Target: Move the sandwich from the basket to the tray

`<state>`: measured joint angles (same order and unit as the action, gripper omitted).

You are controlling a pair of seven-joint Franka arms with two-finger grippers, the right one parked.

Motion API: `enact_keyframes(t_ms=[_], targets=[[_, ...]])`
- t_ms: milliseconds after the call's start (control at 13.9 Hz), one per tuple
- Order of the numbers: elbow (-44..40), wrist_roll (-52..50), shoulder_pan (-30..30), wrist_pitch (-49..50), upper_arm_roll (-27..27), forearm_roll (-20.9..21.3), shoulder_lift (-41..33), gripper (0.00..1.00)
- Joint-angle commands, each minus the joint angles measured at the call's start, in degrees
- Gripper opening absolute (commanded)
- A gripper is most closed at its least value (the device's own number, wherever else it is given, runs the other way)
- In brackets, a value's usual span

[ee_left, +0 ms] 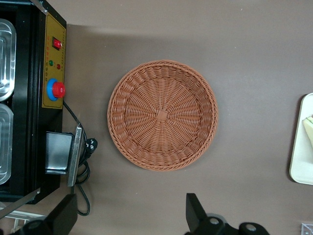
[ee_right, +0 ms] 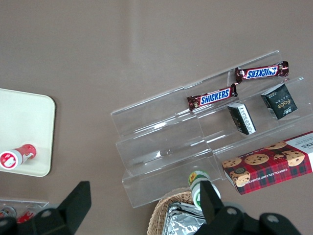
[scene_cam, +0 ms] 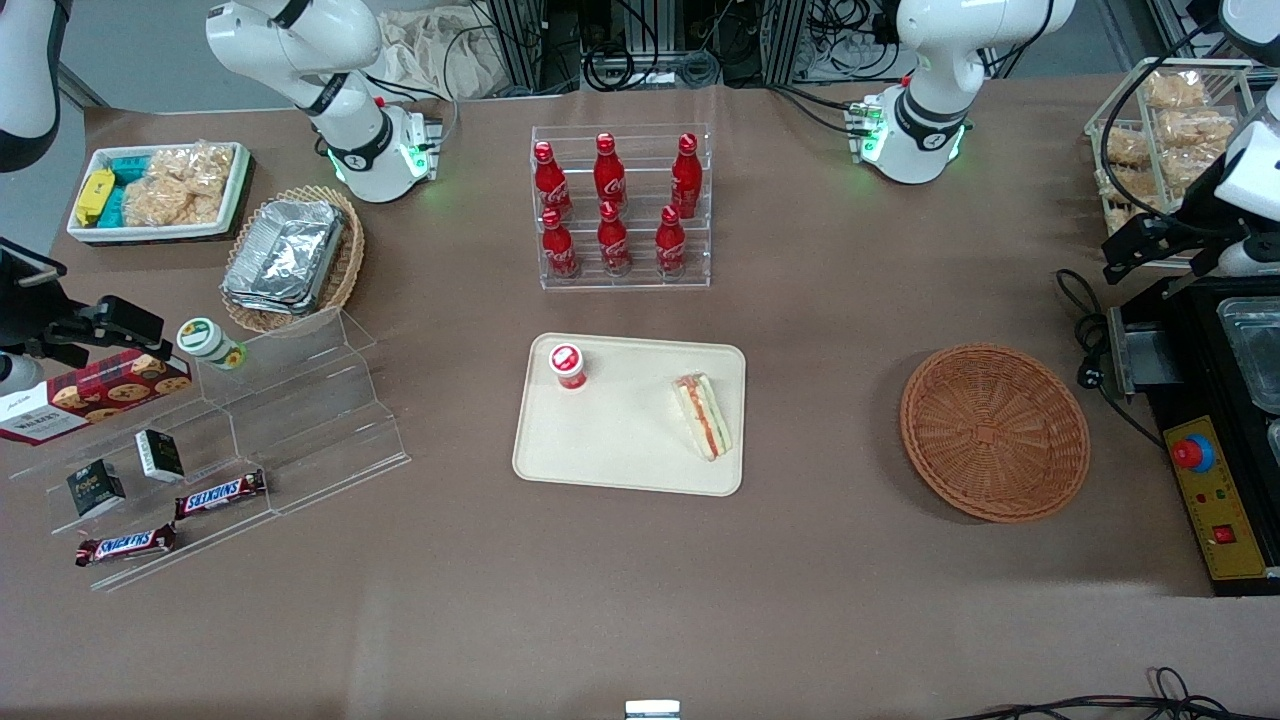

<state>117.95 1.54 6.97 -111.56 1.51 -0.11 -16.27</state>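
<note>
Tabletop: sandwich [scene_cam: 703,415] on tray [scene_cam: 620,440], end effector [ee_left: 132,218] apart.

Even overhead light, soft shadows beside the basket [scene_cam: 995,432]; foil containers [scene_cam: 285,252] glare slightly, perhaps.

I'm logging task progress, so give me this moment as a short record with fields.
sandwich: lying on the tray
tray: cream, also holds a red-capped bottle
basket: empty, toward the working arm's end of the table
gripper: above the table next to the basket, fingers apart, holding nothing
task state: sandwich appears placed
</note>
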Motion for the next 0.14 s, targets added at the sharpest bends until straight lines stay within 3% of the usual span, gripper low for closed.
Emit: enact_keyframes(t_ms=[0, 72], targets=[[-0.69, 0.49, 0.58, 0.81, 0.42, -0.06, 0.10, 1.00], [-1.05, 0.40, 0.58, 1.42, 0.42, -0.24, 0.45, 1.00]])
